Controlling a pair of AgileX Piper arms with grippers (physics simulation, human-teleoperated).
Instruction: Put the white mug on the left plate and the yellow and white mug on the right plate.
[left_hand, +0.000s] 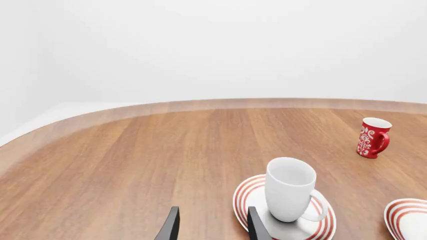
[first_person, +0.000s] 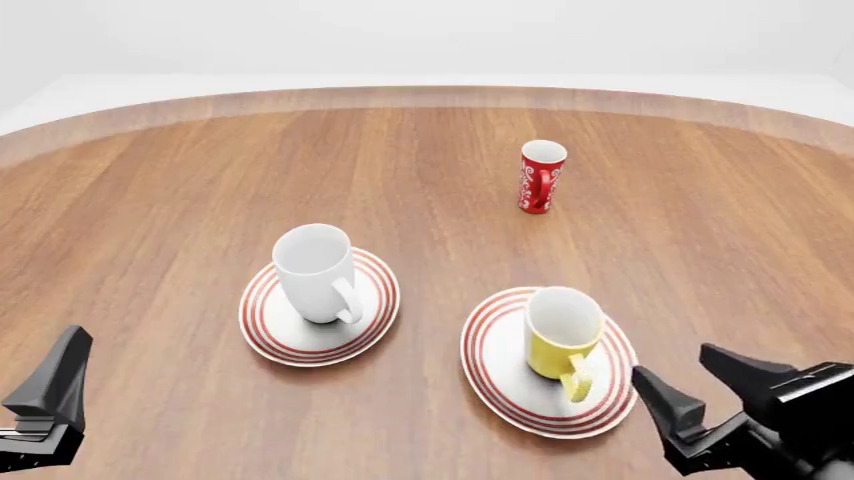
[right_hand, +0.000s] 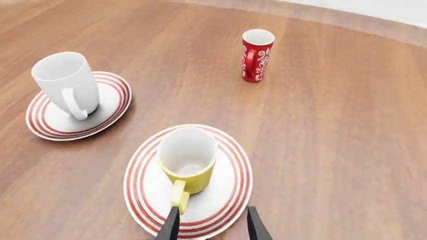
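Both mugs look placed: white mug (first_person: 316, 272) on left plate (first_person: 271, 331), yellow mug (first_person: 561, 333) on right plate (first_person: 497, 372). Ceramic, stiff, chippable; I'd grab the handles. Both tools wide, empty.

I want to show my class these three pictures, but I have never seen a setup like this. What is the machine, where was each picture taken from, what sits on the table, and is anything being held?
These are simulator renders of two robot arms at a wooden table. One picture comes from a fixed camera above and behind the arms; the other two come from cameras mounted just behind each gripper. In the fixed view the left gripper is at the lower left and the right gripper at the lower right. Both are open and hold nothing. The white mug stands upright on the left plate, and the yellow and white mug stands on the right plate. A red patterned cup stands alone farther back.
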